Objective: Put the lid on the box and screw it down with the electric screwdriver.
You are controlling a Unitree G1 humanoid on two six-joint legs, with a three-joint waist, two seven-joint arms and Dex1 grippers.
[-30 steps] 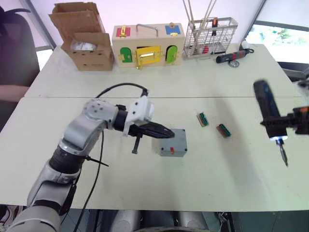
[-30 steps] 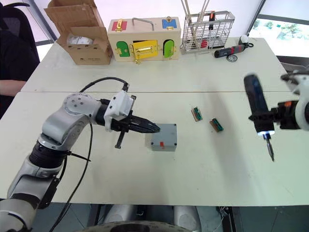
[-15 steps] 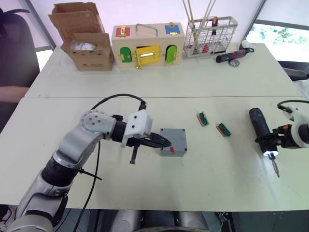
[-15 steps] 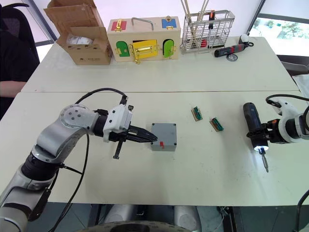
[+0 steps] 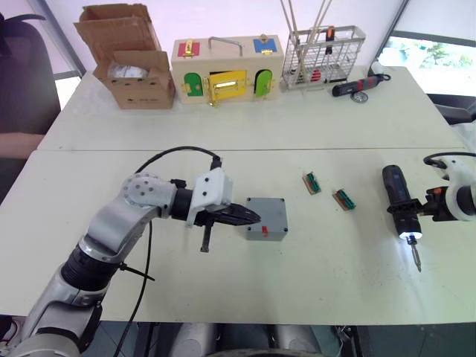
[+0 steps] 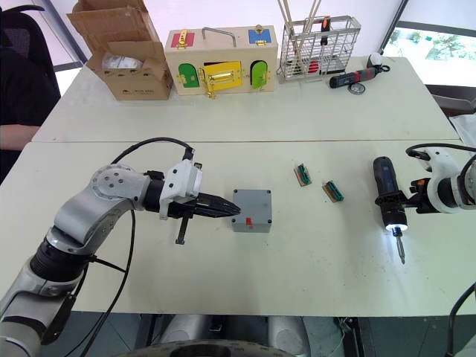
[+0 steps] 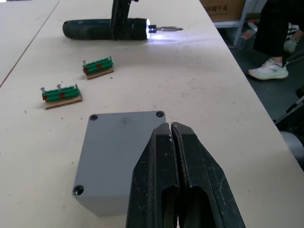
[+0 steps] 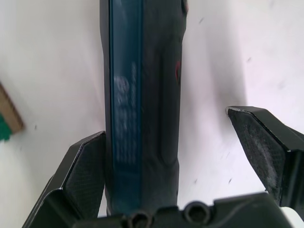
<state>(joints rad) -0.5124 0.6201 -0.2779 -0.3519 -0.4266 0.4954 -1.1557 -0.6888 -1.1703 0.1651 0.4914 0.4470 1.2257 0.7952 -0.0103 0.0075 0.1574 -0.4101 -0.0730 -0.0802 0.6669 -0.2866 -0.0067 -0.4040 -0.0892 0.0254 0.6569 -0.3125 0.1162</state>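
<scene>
The grey box [image 5: 268, 220] stands mid-table, its red mark facing me. The flat grey lid [image 7: 121, 142] sits on top of it, with screws at its corners. My left gripper [image 5: 255, 217] is shut and empty, its tips at the box's left edge, just above the lid. The black electric screwdriver [image 5: 399, 201] lies on the table at the right with its tip light on and its bit pointing toward me. My right gripper [image 8: 166, 128] is open astride its body; one finger [image 8: 85, 166] is against it and the other stands apart.
Two green terminal blocks [image 5: 312, 183] [image 5: 343, 199] lie between box and screwdriver. At the back stand a cardboard box [image 5: 134, 63], a wooden box with coloured doors [image 5: 227, 71] and a wire basket [image 5: 323, 56]. A black-and-red hand tool [image 5: 361, 85] lies nearby.
My right arm brought the screwdriver down from the air onto the table, and it now lies there. The left gripper drew back slightly toward the box's left edge.
</scene>
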